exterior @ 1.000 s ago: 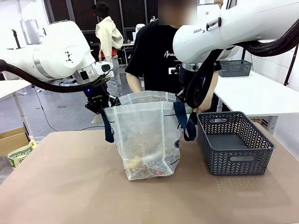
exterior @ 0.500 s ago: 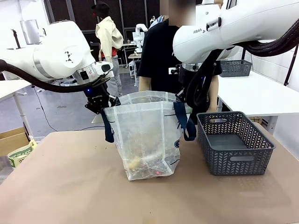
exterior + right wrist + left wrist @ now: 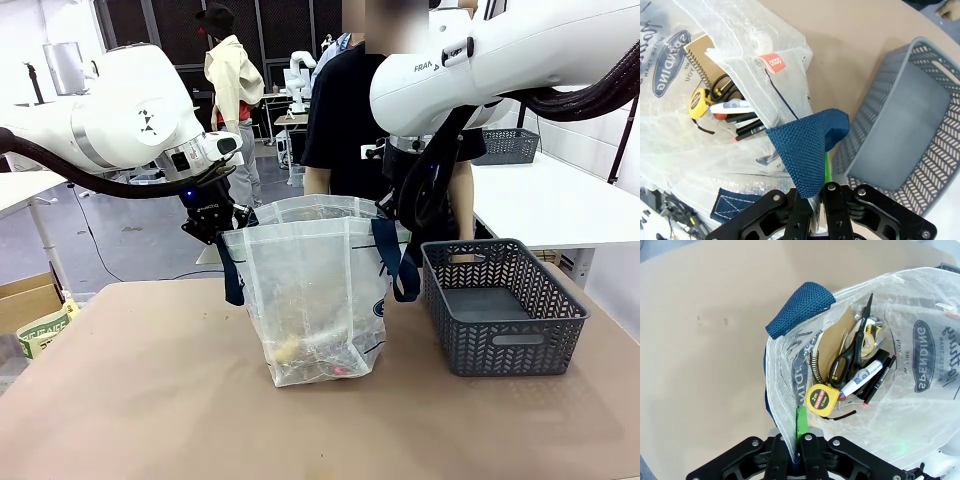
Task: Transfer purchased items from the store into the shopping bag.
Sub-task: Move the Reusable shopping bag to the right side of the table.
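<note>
My left hand [image 3: 799,435] is pinched tight on the bag's [image 3: 300,290] rim, and my right hand [image 3: 819,182] is clamped on its navy strap [image 3: 805,150]. The scissors [image 3: 850,360] and tape measure [image 3: 820,400] lie at the bag's bottom, straight below both hands. The basket [image 3: 540,350] stands on the bench just beside the bag, nearer my right hand.

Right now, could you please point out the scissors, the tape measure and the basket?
scissors [image 3: 849,359], left wrist view, on the black handle.
tape measure [image 3: 822,401], left wrist view, on its yellow case.
basket [image 3: 545,347], front view, on its near wall.
</note>
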Action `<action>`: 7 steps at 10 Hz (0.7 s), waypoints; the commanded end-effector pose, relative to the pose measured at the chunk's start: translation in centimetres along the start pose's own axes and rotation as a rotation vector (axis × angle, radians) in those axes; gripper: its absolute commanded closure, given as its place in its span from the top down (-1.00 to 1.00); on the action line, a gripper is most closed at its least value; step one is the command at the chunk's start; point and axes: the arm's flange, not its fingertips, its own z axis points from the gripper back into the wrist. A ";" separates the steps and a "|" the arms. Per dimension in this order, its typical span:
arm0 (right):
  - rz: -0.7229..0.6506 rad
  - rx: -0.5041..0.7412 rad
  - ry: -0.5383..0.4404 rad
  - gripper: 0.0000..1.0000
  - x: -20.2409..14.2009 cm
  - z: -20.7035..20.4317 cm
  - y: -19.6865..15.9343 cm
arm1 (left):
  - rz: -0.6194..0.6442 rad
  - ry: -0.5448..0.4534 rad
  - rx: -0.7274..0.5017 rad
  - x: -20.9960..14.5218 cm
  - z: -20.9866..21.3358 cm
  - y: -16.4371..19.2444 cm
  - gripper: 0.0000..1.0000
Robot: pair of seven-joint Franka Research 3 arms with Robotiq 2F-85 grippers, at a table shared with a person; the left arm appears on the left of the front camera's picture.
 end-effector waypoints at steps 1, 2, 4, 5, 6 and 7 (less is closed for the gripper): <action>-0.001 -0.001 -0.001 -1.00 0.0 0.1 -0.1 | 0.002 0.000 0.001 0.0 0.0 0.2 -1.00; -0.001 -0.001 -0.001 -1.00 0.0 0.1 -0.1 | 0.002 0.000 0.001 0.0 0.0 0.2 -1.00; -0.001 -0.001 -0.001 -1.00 0.0 0.1 -0.1 | 0.002 0.000 0.001 0.0 0.0 0.2 -1.00; -0.001 -0.001 -0.001 -1.00 0.0 0.1 -0.1 | 0.002 0.000 0.001 0.0 0.0 0.2 -1.00; -0.001 -0.001 -0.001 -1.00 0.0 0.1 -0.1 | 0.002 0.000 0.001 0.0 0.0 0.2 -1.00; -0.001 -0.001 -0.001 -1.00 0.0 0.1 -0.1 | 0.002 0.000 0.001 0.0 0.0 0.2 -1.00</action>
